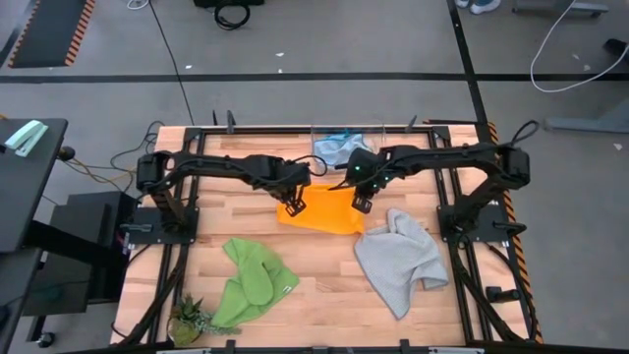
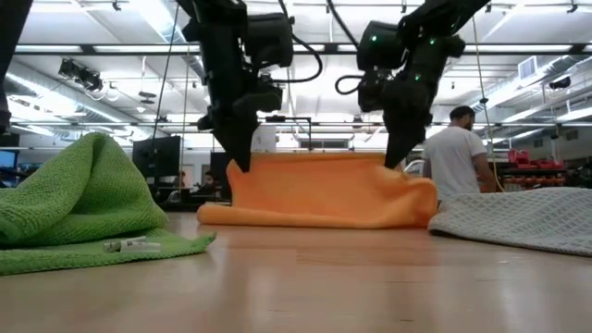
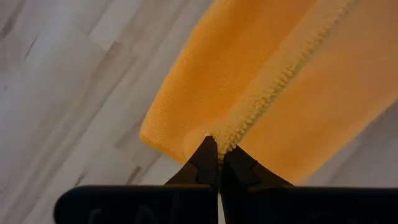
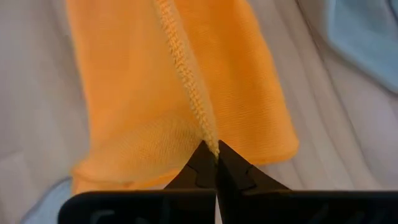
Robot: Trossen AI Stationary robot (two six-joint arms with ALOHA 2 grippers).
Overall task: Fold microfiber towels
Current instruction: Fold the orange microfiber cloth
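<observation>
Green towel (image 1: 251,283): lies crumpled at the table's (image 1: 324,285) near-left part, well apart from both arms; in the low view it humps up in loose folds, so it looks soft and limp, with no stiffness to hold a crease unaided.

Left gripper (image 1: 294,207): clenched on the left corner of the orange towel (image 1: 324,211), pinching the stitched hem; the left wrist view shows the fingertips closed tight on that thick edge.

Orange towel: at the table's middle, between the two grippers, its pinched edge lifted while the lower part drapes onto the wood and rolls under along the bottom, as the low view shows.

How it handles: light, floppy, a little grippy from its pile, not fragile; I judge it sags wherever it is unsupported, so both corners need to travel together and level.

Where to hold: the hemmed corners, where the seam gives the fingers something firm to bite; a mid-edge pinch would probably bunch the cloth.

Right gripper (image 1: 362,205): clamped shut on the orange towel's right corner, again right on the hem, seen in the right wrist view.

Light blue towel (image 1: 342,147): bunched at the table's far edge, behind the right gripper.

Grey towel (image 1: 401,261): spread loosely at the near right, one corner flipped over, just beside the orange towel.
</observation>
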